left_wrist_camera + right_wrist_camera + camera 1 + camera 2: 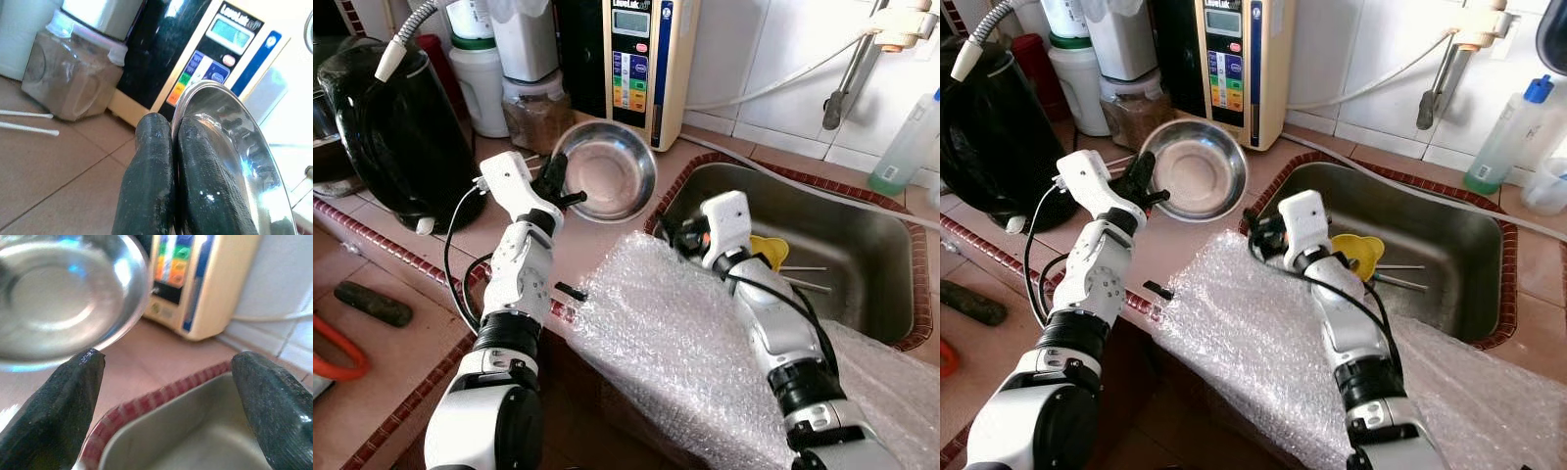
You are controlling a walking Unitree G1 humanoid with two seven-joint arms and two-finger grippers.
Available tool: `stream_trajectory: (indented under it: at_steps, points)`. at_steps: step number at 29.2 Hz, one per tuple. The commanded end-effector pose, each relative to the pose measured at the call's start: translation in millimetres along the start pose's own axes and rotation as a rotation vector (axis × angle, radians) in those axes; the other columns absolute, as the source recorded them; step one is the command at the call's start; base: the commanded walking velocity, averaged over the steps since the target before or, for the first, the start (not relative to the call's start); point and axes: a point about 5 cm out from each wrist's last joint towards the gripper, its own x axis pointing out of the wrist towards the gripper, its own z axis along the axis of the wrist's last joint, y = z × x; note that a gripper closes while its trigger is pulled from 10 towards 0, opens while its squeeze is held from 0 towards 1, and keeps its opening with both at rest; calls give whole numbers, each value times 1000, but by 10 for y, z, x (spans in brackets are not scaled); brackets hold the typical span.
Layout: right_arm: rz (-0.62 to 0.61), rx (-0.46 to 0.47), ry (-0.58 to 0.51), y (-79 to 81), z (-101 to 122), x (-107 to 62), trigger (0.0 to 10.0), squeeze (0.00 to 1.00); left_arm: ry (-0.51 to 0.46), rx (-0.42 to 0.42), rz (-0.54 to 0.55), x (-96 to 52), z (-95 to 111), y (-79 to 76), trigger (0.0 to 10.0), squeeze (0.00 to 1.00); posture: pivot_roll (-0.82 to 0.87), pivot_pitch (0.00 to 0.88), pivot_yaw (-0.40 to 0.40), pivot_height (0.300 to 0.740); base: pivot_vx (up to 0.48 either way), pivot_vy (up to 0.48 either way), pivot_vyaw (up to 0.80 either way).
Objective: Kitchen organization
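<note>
Bowl, stainless steel (605, 169), held tilted on edge above the tiled counter (421, 323); your left gripper (558, 186) has both black fingers (195, 181) pinched tight on its rim, the bowl's hollow facing back toward your head camera. Beyond the left fingertips: water ioniser with coloured buttons (641, 59) and a lidded plastic jar of brown powder (68, 78); black electric kettle (396, 132) off to the gripper's outer side. Right gripper (1258, 235), fingers spread wide and holding nothing, hovers over the near corner of the sink (862, 284), just short of the bowl's lower edge. Sink contents past the right wrist: yellow funnel (1359, 253) and thin metal utensils (1400, 274). Bubble wrap (685, 352) drapes the counter edge beneath your right forearm. Risk, as judged: your hold is a thin rim pinch on smooth steel, so a quick wrist turn could let the bowl pivot or slip onto the counter; swinging it forward could knock the ioniser or jar.
</note>
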Motion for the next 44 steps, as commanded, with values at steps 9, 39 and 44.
stream_trajectory:
  at_steps: [9, 39, 44]
  points:
    - [-71, 222, -43, -105, 185, 142, 10000, 0, -36, 3, -77, -14, 2, -148, 0, 0, -5, 0, 12, 740, 0, 0, 0]
    - [-65, 275, 2, -13, 151, 243, 0, 0, -53, -66, -251, -70, -21, -540, 0, 0, 3, 0, 16, 740, 0, 0, 0]
    - [-80, 293, -5, -50, 164, 244, 0, 0, -54, -70, -251, -72, -22, -543, 0, 0, 0, 0, 18, 740, 0, 0, 0]
